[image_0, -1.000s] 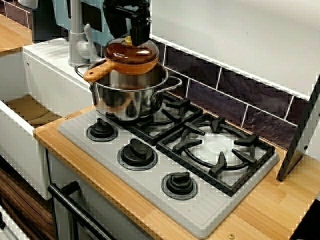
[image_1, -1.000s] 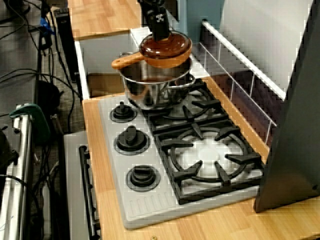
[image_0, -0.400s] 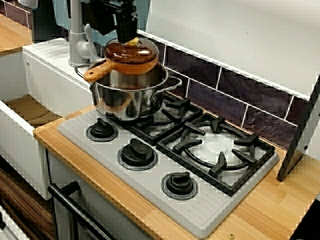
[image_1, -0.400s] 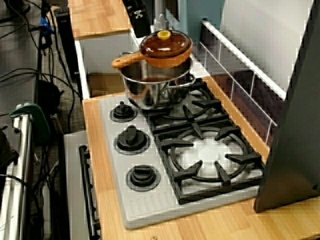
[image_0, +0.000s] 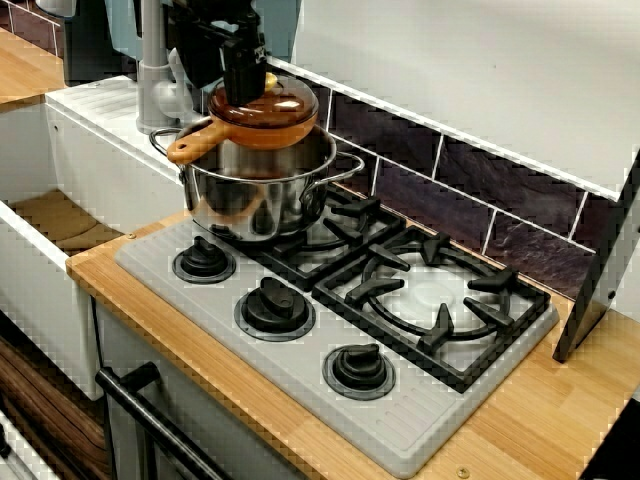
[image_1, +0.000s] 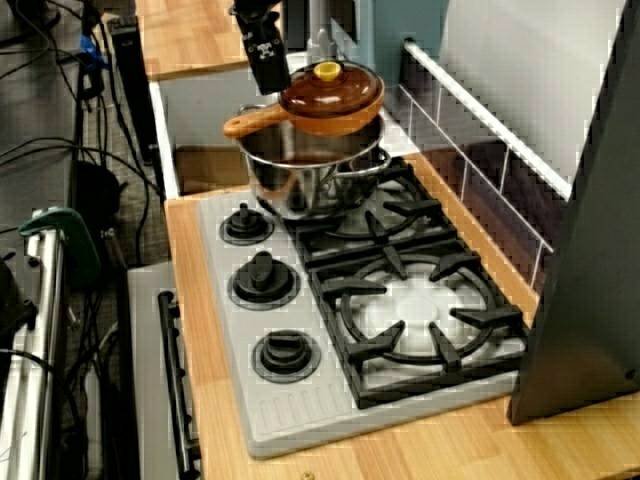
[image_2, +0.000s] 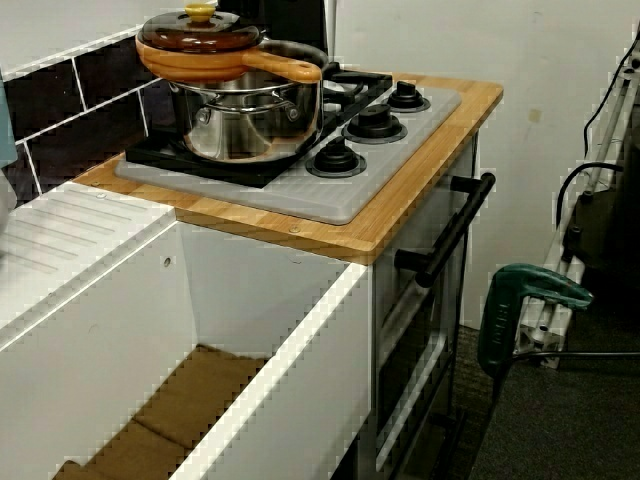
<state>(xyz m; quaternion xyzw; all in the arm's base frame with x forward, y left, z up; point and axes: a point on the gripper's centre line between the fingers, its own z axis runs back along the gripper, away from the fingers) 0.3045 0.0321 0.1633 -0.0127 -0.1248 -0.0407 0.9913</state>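
Hovering on the tap side of the lid (image_0: 262, 100), the black claw (image_0: 243, 90) hangs tip-down, its end about level with the lid's top in the view from the stove's front. Whether it touches the lid I cannot tell. In the view from above the dials it shows close beside the lid, over the root of the pan's handle. Its fingers show apart in the view from the stove's front, so I can tell they are spread. White marks on the claw's body show in the view from above the dials, too small to read.

The lid is brown glass with a yellow knob (image_1: 327, 70), and it covers an orange pan (image_0: 268, 130). The pan rests on the rim of a steel pot (image_0: 255, 195), its handle (image_0: 190, 145) pointing out toward the stove's sink-side front corner. The pot stands on the grate nearer the sink. A second grate (image_0: 440, 300) lies next to it, farther from the sink.

Three black dials (image_0: 272, 305) run in a row along the front of the grey stove (image_0: 300, 400), which lies on a wooden bench (image_0: 170, 330). Dark tiles (image_0: 500, 200) line the wall behind. A grey tap (image_0: 152, 70) stands behind the pot, by the white sink (image_2: 280, 330). The view from the sink side shows a black oven handle (image_2: 455, 225) below the bench and a green clamp (image_2: 520, 300) beyond it.
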